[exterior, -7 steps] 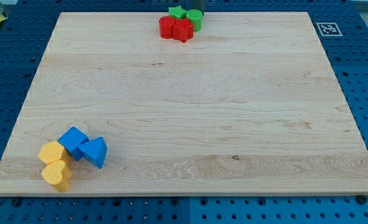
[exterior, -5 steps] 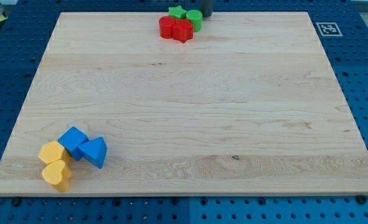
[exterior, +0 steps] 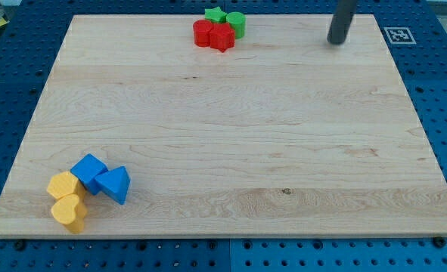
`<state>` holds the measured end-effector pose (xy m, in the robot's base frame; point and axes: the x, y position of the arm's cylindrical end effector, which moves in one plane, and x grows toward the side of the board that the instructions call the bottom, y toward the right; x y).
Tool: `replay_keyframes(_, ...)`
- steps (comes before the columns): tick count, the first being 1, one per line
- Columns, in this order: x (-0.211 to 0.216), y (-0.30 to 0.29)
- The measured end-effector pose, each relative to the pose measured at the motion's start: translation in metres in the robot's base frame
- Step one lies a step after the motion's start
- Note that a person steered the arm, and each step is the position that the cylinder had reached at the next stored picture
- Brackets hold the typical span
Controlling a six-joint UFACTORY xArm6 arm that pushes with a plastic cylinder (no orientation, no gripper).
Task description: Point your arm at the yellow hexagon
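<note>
The yellow hexagon (exterior: 62, 185) lies near the board's bottom left corner. A yellow heart-shaped block (exterior: 69, 212) touches it just below. A blue cube (exterior: 89, 171) and a blue triangle (exterior: 115, 183) sit at its right. My tip (exterior: 335, 41) rests on the board near the view's top right, far from the yellow hexagon. The dark rod rises from it out of the view's top.
A cluster sits at the board's top middle: a red cylinder (exterior: 202, 32), a red star-like block (exterior: 221, 36), a green star (exterior: 215, 15) and a green cylinder (exterior: 236, 23). A black and white marker tag (exterior: 398, 35) is at the board's top right corner.
The rod was just behind the green blocks at the view's top edge. It has moved to the right and a little down, onto the board's top right area. No block moved.
</note>
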<state>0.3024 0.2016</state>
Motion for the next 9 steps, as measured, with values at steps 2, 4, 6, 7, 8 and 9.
replay_keyframes(2, 0.087, -0.122)
replay_keyframes(4, 0.087, -0.271)
replay_keyframes(6, 0.093, -0.422)
replay_keyframes(7, 0.12, -0.507)
replay_keyframes(8, 0.125, -0.507)
replay_keyframes(9, 0.199, -0.506)
